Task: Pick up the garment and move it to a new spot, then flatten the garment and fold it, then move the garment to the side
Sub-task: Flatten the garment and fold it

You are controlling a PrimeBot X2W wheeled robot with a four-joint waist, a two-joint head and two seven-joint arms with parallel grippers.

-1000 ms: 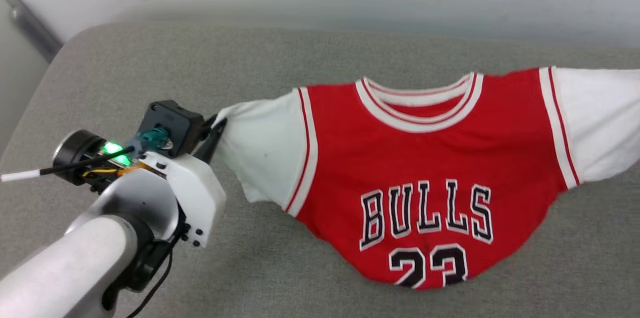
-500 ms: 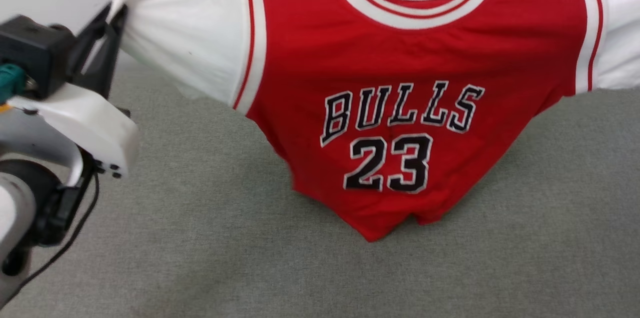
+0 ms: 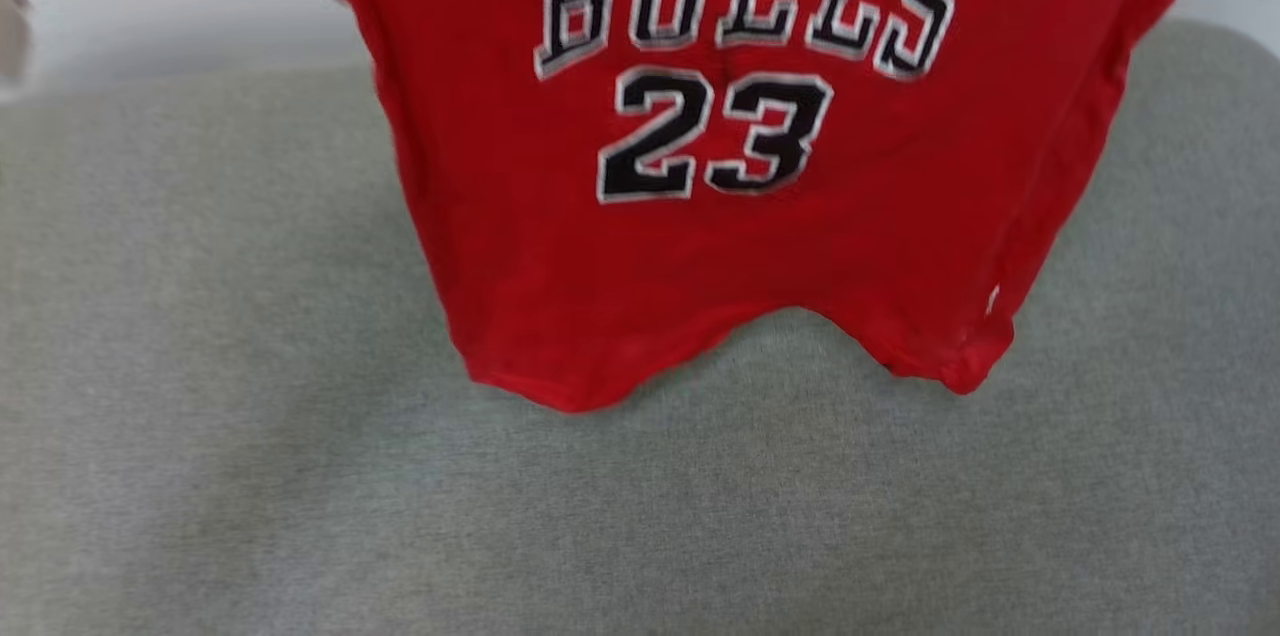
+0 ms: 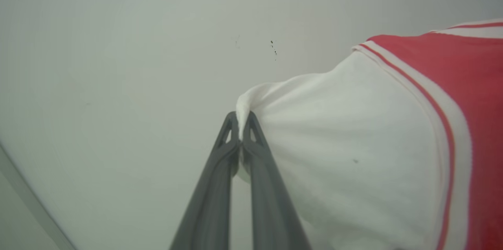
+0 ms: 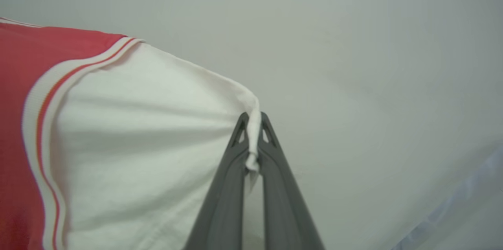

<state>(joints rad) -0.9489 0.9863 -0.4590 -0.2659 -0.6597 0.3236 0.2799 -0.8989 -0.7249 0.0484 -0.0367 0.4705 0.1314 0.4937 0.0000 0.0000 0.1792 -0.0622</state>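
Left wrist view shows the left claw pointing up, its two dark fingers pressed together on a pinch of the white sleeve of the garment, which stretches away taut to the right toward the red body. In the head view the garment hangs spread out in the middle, the black "BULLS" and 23 facing the camera and the wavy hem lowest at its two corners. Right wrist view shows the right claw in the mirrored pose, clamped on the tip of the other white sleeve, the cloth pulled tight to its left.

Below the hem lies the table, covered in grey fabric, with a rounded far right corner. A plain pale wall stands behind.

A second ago the lower part of the shirt lay bunched on the table with the left arm low beside it. Now the shirt hangs full length and sits higher in the head view, which has itself shifted.
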